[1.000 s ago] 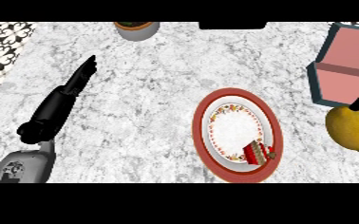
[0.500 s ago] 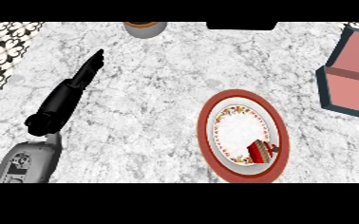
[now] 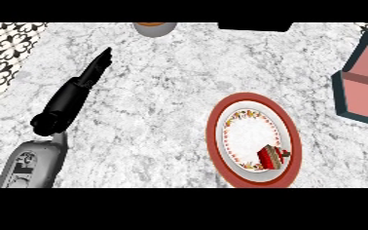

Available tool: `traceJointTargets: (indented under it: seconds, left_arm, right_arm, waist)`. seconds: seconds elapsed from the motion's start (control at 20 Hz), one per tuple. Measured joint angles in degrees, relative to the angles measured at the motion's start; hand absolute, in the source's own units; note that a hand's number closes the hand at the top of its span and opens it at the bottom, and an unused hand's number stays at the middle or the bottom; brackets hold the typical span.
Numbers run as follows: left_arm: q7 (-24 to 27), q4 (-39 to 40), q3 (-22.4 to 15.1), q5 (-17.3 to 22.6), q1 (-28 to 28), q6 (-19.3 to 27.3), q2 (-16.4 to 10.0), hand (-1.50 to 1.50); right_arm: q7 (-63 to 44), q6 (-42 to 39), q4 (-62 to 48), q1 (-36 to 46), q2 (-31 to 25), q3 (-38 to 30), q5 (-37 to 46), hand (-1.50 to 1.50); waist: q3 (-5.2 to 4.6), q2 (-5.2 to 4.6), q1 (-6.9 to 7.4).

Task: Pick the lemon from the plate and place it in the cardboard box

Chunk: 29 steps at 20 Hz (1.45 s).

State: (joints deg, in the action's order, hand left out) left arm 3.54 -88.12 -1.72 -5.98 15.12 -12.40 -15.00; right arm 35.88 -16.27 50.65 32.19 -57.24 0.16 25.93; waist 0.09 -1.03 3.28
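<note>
**Item 1. Lemon.** None is shown in the head view. One second ago a yellow rounded shape was seen at the right edge, just below the box. Half a second ago it was already out of frame, and none is recorded now. Its present place cannot be told; it is not on the plate.

**Item 2. Oval plate (image 3: 214,136), broad red rim, white centre with a flowered border.** Located at 4 o'clock of the view. Only a red-and-brown layered cake slice (image 3: 271,156) is carried, at the plate's 5 o'clock.

**Item 3. Pink-walled box (image 3: 357,95) with dark teal edging.** Cut off by the right edge at 3 o'clock, at 2 o'clock from the plate and apart from it. Its inside is not shown.

**Item 4. Right hand.** Not in view, so it cannot be told whether anything is held.

**Item 5. Black left hand (image 3: 72,95) on a grey forearm (image 3: 32,163).** Located at 9 o'clock, with the fingers stretched straight toward 1 o'clock and nothing held. Its pose is little altered.

**Item 6. Surroundings.**
- Grey-veined white marble counter (image 3: 165,92).
- Grey cup with a brown top (image 3: 155,28) at 12 o'clock.
- Dark block (image 3: 255,26) at 1 o'clock.
- Black-and-white patterned tiling (image 3: 16,44) at 10 o'clock.

**Assessment.** The pick is judged done. Placement in the box cannot be confirmed.
</note>
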Motion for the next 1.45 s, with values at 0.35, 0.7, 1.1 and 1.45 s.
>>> traceJointTargets:
  seconds: [0.35, 0.7, 1.1, 1.45]
  left_arm:
    - [-0.2, 0.9, -0.5, -0.7, 1.4, 0.5, 1.0, 0.00]
    - [0.7, 1.5, -0.4, -1.1, 1.0, 0.2, 0.9, 0.00]
    - [0.6, 1.7, 0.1, -0.9, 0.8, 0.5, 1.2, 0.00]
    - [1.0, 1.4, -0.1, -1.3, 0.8, 0.5, 1.0, 0.00]
  right_arm:
    - [7.6, -1.6, -14.5, 6.5, -1.1, 6.6, 10.1, -1.50]
    - [16.1, -1.3, -22.6, 10.6, -0.5, 9.7, 12.6, -1.50]
    - [13.8, -7.9, -30.2, 14.7, 6.1, -1.9, -5.2, -1.50]
    - [1.9, -17.9, -39.0, 19.1, 4.8, -11.3, -17.3, -1.50]
  waist:
    - [0.07, -0.34, 0.70]
    - [0.15, -0.31, 0.63]
    - [0.32, -0.04, -0.03]
    - [0.35, -0.43, 0.17]
